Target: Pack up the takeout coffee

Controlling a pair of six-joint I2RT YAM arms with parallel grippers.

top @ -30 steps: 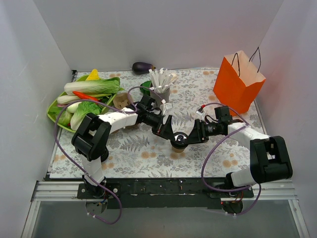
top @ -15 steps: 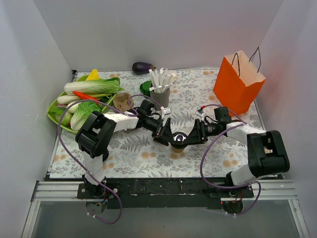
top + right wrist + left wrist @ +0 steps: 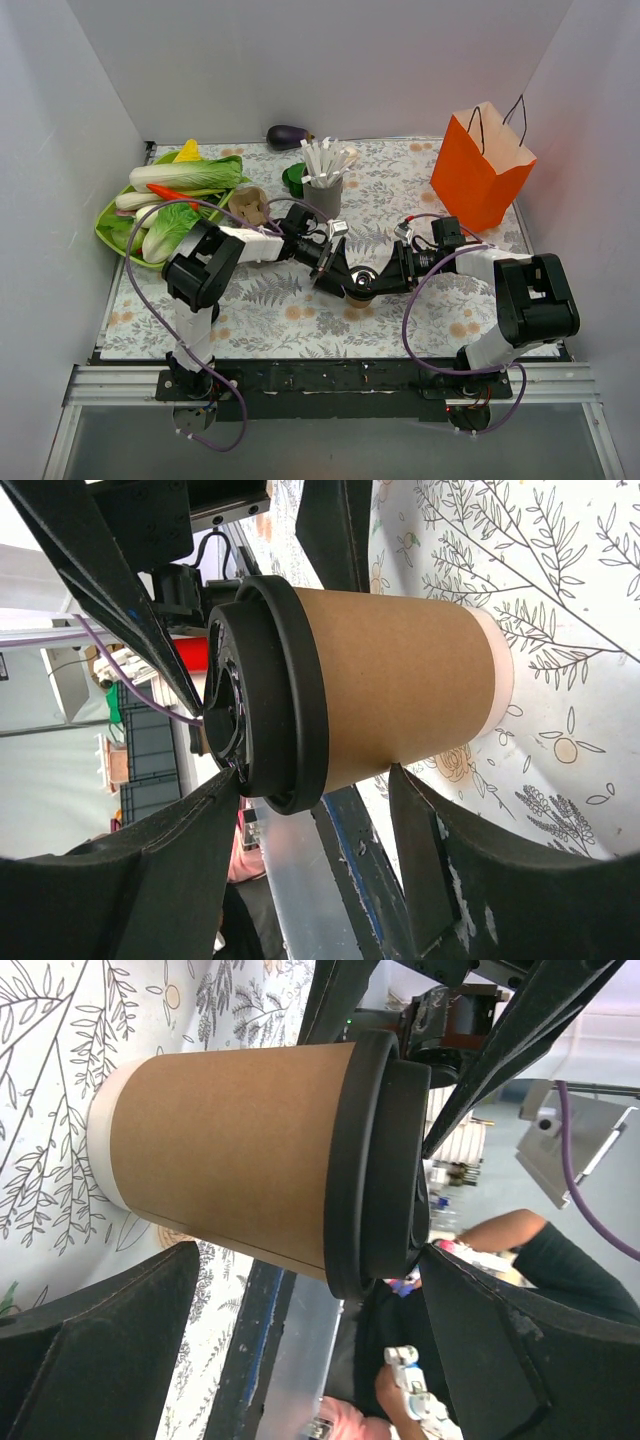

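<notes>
Left gripper (image 3: 348, 278) — jaws released — and right gripper (image 3: 377, 280), its hold impossible to tell, flank the takeout coffee (image 3: 361, 276); grey stick cup (image 3: 322, 192) behind, orange bag (image 3: 478, 172) well apart.

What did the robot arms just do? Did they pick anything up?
The left arm bent in toward the middle, and the right arm tucked in a bit too. If anything was grabbed, it was only the coffee cup, and nothing dropped. The left gripper stayed open, and it's impossible to tell whether the right gripper had hold of the coffee cup, which barely moved. The orange bag, the vegetables and the cup of sticks stayed put.
</notes>
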